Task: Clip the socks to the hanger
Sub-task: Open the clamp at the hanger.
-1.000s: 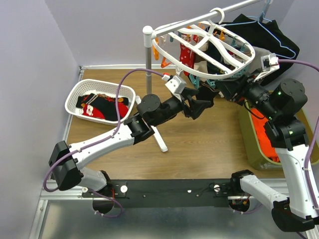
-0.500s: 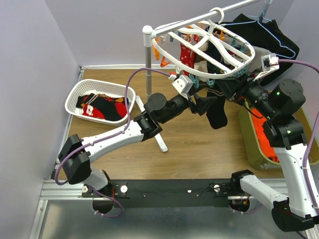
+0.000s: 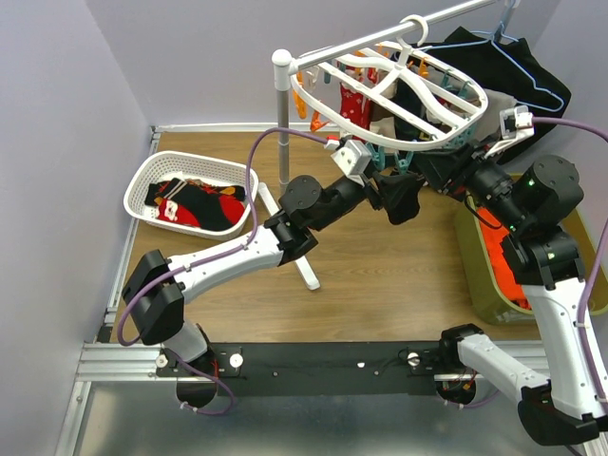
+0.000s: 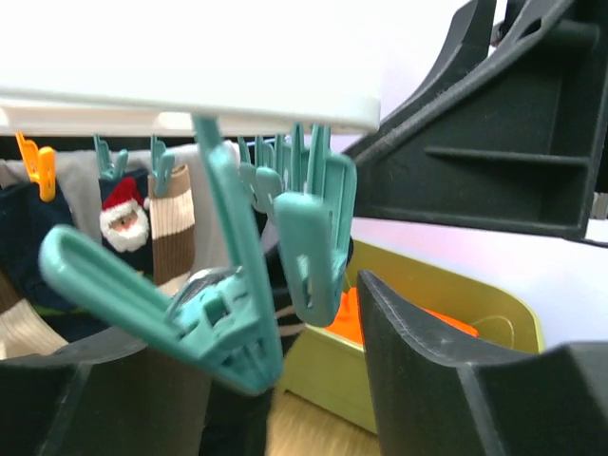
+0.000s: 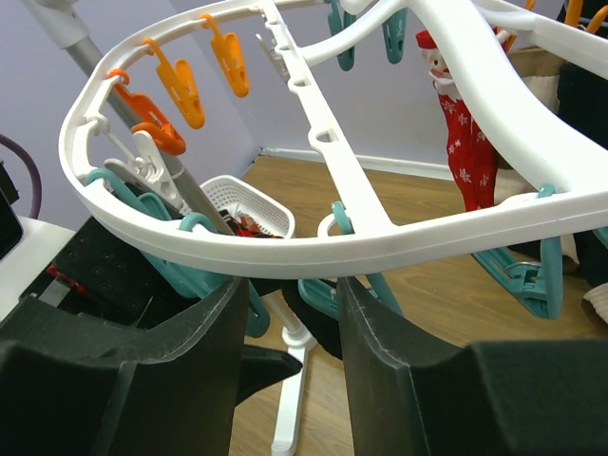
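The white oval hanger (image 3: 456, 119) hangs from the rail with teal and orange clips; several socks hang from it, among them a red Santa sock (image 5: 465, 142). My left gripper (image 3: 385, 188) is raised under its near rim, jaws wide apart (image 4: 249, 318) around a teal clip (image 4: 190, 313). A black sock (image 3: 401, 199) hangs bunched at its fingertips, below that clip (image 4: 228, 418); I cannot tell whether the clip holds it. My right gripper (image 3: 445, 173) sits under the rim (image 5: 285, 252), jaws narrow (image 5: 290, 290), teal clip parts (image 5: 323, 294) against both fingers. More socks (image 3: 195, 201) lie in the basket.
The white lattice basket (image 3: 142, 180) stands at the back left. The white stand pole (image 3: 282, 123) and its foot (image 3: 304, 271) are beside my left arm. An olive bin (image 3: 484, 275) with orange cloth (image 3: 499, 256) is below my right arm. A black garment (image 3: 513, 66) hangs behind.
My left arm has reached up and right to the hanger's near rim. The black sock swung down long half a second ago and is now bunched higher. The right arm has not moved.
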You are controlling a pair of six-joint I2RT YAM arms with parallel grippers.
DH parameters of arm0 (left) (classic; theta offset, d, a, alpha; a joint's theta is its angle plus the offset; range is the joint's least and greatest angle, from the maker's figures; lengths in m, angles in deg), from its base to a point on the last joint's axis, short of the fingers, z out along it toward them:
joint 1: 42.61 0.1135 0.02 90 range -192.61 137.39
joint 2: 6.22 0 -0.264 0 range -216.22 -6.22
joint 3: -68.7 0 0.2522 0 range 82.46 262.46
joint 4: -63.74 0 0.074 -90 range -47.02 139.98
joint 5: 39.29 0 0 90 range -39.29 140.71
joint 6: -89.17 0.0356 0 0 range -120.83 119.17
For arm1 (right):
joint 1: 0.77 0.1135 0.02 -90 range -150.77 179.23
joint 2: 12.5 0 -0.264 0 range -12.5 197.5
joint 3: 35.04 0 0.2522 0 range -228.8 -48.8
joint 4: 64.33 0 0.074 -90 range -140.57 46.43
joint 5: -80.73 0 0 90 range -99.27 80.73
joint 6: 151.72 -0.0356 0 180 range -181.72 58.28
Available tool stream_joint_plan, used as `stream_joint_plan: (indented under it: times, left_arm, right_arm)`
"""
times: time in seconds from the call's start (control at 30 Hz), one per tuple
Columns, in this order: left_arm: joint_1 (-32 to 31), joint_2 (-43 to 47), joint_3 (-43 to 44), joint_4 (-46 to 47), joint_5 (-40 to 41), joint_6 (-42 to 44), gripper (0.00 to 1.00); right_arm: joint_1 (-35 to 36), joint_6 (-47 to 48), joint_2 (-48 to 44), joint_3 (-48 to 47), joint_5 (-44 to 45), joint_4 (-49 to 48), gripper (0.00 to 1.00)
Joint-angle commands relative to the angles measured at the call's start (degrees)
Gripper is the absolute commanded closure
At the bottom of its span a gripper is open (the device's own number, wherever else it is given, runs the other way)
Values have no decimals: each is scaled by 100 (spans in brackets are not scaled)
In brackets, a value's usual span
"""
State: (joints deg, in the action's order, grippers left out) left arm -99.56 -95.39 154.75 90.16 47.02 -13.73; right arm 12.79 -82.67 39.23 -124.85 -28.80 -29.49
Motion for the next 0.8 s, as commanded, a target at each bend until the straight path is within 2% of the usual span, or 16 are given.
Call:
stream_joint_plan:
  times: [0.0,0.1,0.13,0.43,0.77]
  left_arm:
    - [35,-57,206,350,-194,78,39]
    - [26,-75,206,367,-256,60,50]
    - [26,-75,189,367,-264,51,58]
    - [26,13,127,341,-352,51,81]
    - [-9,101,13,323,-317,-1,83]
  right_arm:
    - [15,38,-92,82,116,10,50]
    - [15,38,-127,73,125,36,50]
    - [15,38,-145,64,116,45,50]
    - [6,144,-294,-24,55,335,50]
    - [6,153,-479,-173,186,713,47]
